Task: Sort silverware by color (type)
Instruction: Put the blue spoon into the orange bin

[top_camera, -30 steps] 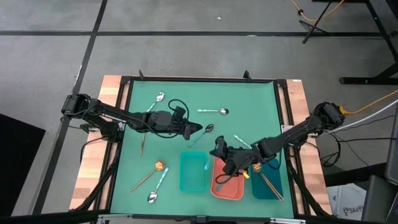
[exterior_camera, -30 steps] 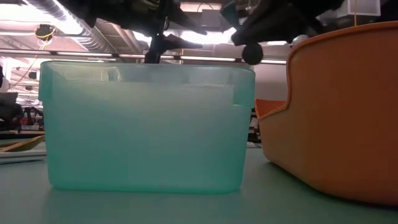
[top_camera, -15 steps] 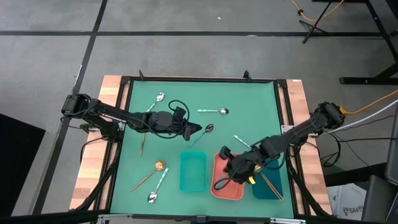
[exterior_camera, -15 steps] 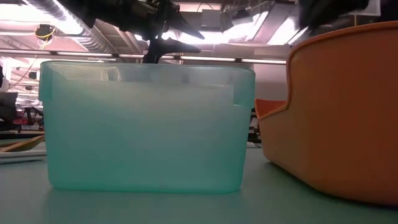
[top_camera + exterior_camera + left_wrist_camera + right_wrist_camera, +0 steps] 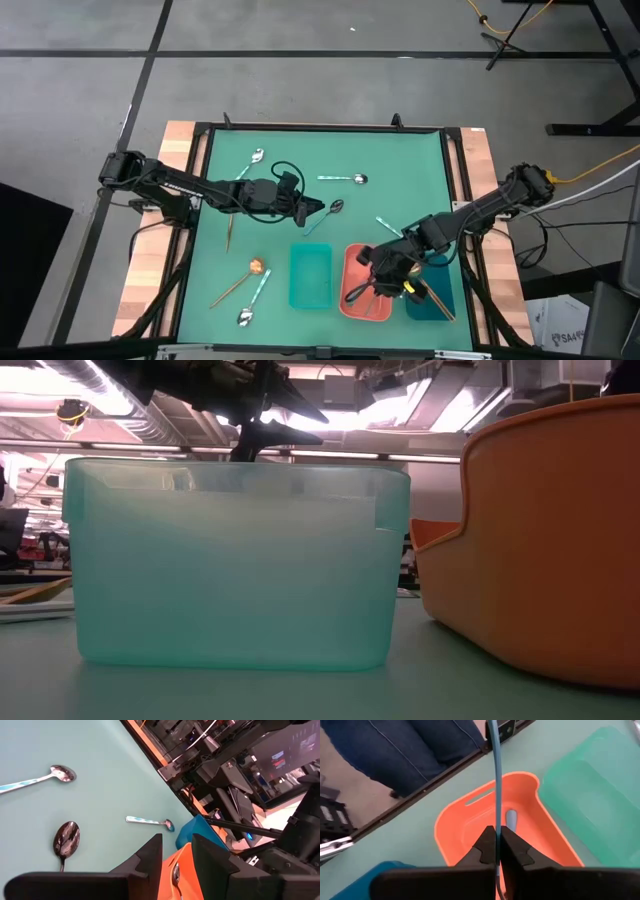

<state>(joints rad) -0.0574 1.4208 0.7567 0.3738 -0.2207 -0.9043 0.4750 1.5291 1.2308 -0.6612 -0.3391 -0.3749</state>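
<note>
1. Surface (image 5: pixel 320 150): a green mat. You had loose spoons left on it, mostly toward the left arm's side and the far edge.

2. Trays, three in a row at the near edge: the teal tray (image 5: pixel 310 275), the coral tray (image 5: pixel 352 272) and the dark blue tray (image 5: pixel 438 300). The coral one already held at least one spoon, and brown-handled pieces lay in the dark blue one.

3. Right gripper (image 5: pixel 496 851): over the coral tray, fingers clamped tight on the slim blue handle of a spoon (image 5: pixel 495 780), which stood on end between them. Its bowl could not be made out.

4. Left gripper (image 5: pixel 175 865): waiting above the middle of the surface, fingers parted and holding nothing, just beside a dark-bowled spoon (image 5: pixel 66 840).

5. Remaining loose spoons included a silver spoon (image 5: pixel 37 777) and a small teal-handled spoon (image 5: pixel 150 822).

Handling note, as a judgement: you did best to lower the held spoon well inside the coral walls and tilt it flat before parting the fingers, so that it would not tip over the rim or bounce out. Clear the rim on the way up.
</note>
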